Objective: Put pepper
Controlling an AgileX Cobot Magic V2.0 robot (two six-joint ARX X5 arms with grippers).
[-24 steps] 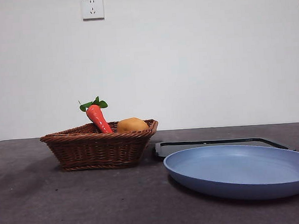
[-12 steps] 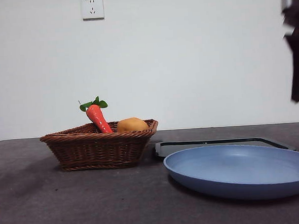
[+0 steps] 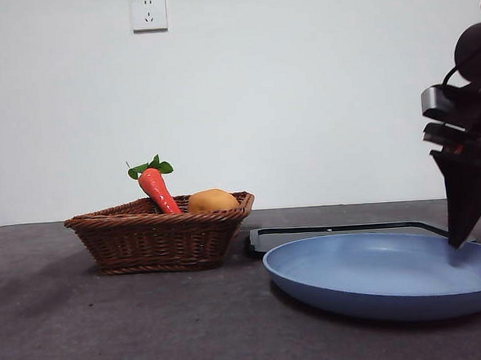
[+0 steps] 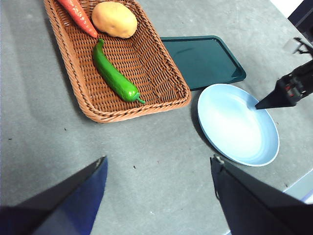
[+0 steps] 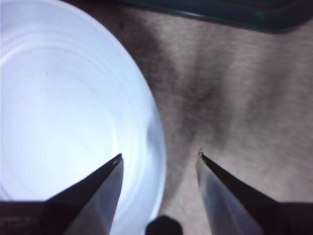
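Note:
The green pepper (image 4: 115, 76) lies in the wicker basket (image 4: 88, 105), between its near wall and the potato. In the front view the basket (image 3: 158, 238) wall hides the pepper. My left gripper (image 4: 159, 161) is open and empty, high above the table in front of the basket. My right gripper (image 3: 456, 240) is open and empty, low at the right rim of the blue plate (image 3: 378, 298). In the right wrist view its jaws (image 5: 160, 156) straddle the plate's rim (image 5: 154, 132). The left wrist view shows it (image 4: 257, 105) at the plate (image 4: 234, 127) edge.
A carrot (image 3: 158, 189) and a potato (image 3: 212, 201) share the basket. They also show in the left wrist view, carrot (image 4: 78, 14) and potato (image 4: 115, 19). A dark green tray (image 4: 200, 58) lies behind the plate. An outlet (image 3: 148, 12) is on the wall.
The right arm has come down from the top right corner to the plate's right rim. The basket, plate and tray have not moved.

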